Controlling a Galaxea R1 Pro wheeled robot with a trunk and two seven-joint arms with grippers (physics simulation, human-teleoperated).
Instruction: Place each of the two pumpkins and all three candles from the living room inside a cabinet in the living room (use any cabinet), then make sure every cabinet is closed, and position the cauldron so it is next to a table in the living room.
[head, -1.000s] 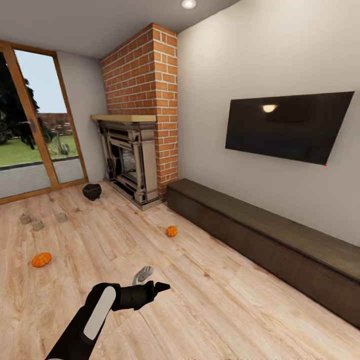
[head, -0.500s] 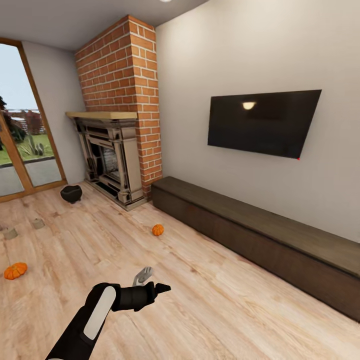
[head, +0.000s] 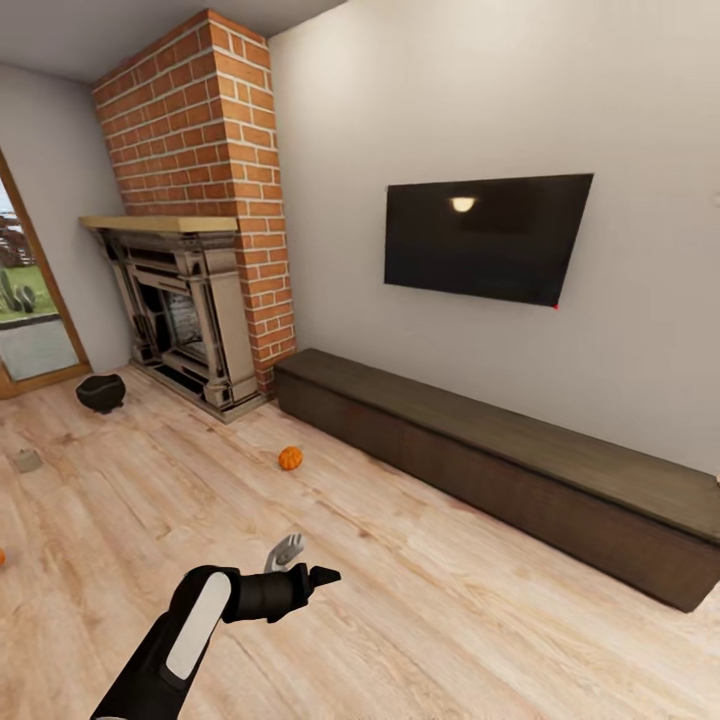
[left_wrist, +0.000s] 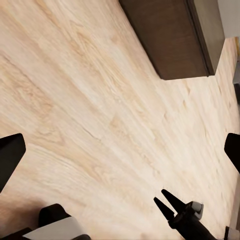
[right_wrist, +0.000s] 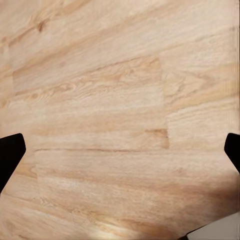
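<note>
- The left claw (head: 318, 574) hangs low in front of the robot over the wood floor (head: 420, 600), prongs parted and holding nothing. The right claw's (right_wrist: 120, 150) dark tips sit wide apart at the edges of its wrist view, empty too, bare planks between them.
- The whole head view is swinging right: that's the camera turning, not the things moving.
- The glass door has slid almost out of frame and the long dark cabinet (head: 500, 470) now stretches across the middle, its front panels all shut.
- The small pumpkin (head: 290, 458) sits on the floor just off the cabinet's far end.
- The cauldron (head: 101, 392) rests by the fireplace (head: 180, 310). One candle (head: 28, 460) lingers at the left edge.
- My read: the robot is squaring up to the cabinet, nothing stowed yet.
</note>
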